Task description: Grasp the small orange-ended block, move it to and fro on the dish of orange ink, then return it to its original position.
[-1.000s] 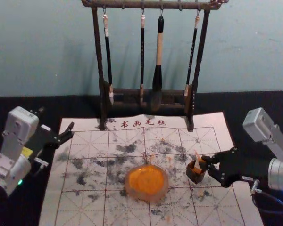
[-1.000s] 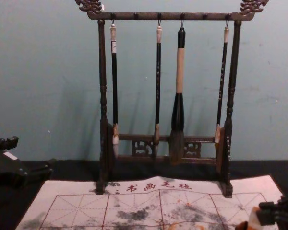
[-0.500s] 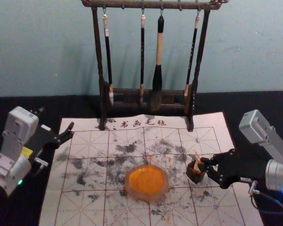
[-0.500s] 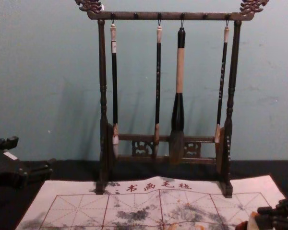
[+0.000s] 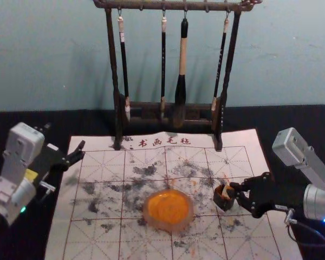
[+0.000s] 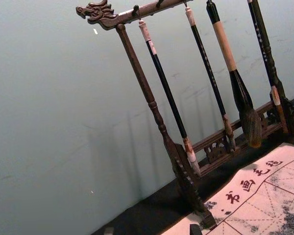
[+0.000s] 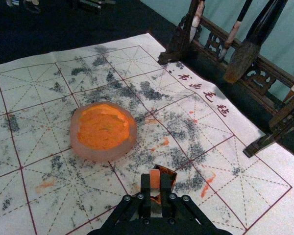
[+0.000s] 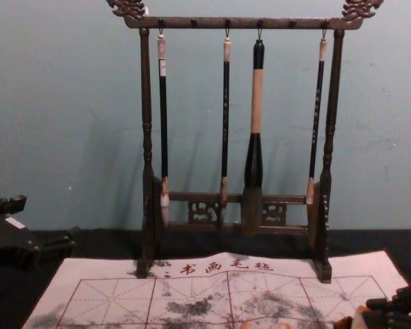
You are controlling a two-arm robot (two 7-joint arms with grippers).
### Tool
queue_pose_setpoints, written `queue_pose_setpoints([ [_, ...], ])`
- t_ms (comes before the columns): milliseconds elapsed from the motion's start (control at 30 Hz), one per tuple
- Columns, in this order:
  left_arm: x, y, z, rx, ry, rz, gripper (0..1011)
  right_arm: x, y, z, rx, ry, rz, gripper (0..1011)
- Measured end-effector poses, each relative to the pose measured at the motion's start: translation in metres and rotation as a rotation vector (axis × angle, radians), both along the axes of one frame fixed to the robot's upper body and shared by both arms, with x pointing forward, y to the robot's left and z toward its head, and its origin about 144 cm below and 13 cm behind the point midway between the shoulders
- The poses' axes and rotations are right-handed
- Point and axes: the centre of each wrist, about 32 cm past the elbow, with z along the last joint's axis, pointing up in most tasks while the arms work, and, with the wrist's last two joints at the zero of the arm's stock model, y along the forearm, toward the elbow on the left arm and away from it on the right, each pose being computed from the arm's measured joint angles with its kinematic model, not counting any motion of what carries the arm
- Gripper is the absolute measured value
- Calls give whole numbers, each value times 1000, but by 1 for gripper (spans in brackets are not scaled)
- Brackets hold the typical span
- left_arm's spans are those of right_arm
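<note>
My right gripper (image 5: 233, 190) reaches in from the right over a small dark open-topped box (image 5: 223, 201). In the right wrist view, the fingers of the right gripper (image 7: 155, 182) are shut on the small block (image 7: 155, 178), orange end showing between them. The box (image 7: 170, 175) is directly beneath, its orange-stained inside partly hidden by the fingers; whether the block touches it I cannot tell. The dish of orange ink (image 5: 168, 209) rests on the mat, left of the box. My left gripper (image 5: 65, 136) stays parked at the far left with its fingers apart.
A grid-marked, ink-stained mat (image 5: 100, 238) lies on the black table (image 5: 309, 116). Behind stands a dark wooden rack (image 5: 231, 59) with several hanging brushes, the thickest brush (image 5: 182, 70) right of its middle.
My right gripper has hardly moved with the block, which is still at the box. The left arm, dish and box have kept their places.
</note>
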Motion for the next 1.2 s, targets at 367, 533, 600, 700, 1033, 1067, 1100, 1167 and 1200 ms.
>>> queue_pose_setpoints([
  [367, 0, 0, 0, 0, 0, 0, 1001, 0, 0, 0, 0, 0, 0, 81],
  [533, 0, 0, 0, 0, 0, 0, 1001, 0, 0, 0, 0, 0, -1, 82],
  [600, 0, 0, 0, 0, 0, 0, 1002, 0, 0, 0, 0, 0, -1, 81],
  [700, 0, 0, 0, 0, 0, 0, 1001, 0, 0, 0, 0, 1, -1, 81],
  [1033, 0, 0, 0, 0, 0, 0, 1001, 0, 0, 0, -1, 1, -1, 338],
  [1067, 0, 0, 0, 0, 0, 0, 1001, 0, 0, 0, -1, 1, -1, 374],
  [1100, 0, 0, 0, 0, 0, 0, 1001, 0, 0, 0, -1, 1, -1, 392],
  [1167, 0, 0, 0, 0, 0, 0, 1001, 0, 0, 0, -1, 1, -1, 451],
  [1200, 0, 0, 0, 0, 0, 0, 1001, 0, 0, 0, -1, 1, -1, 498],
])
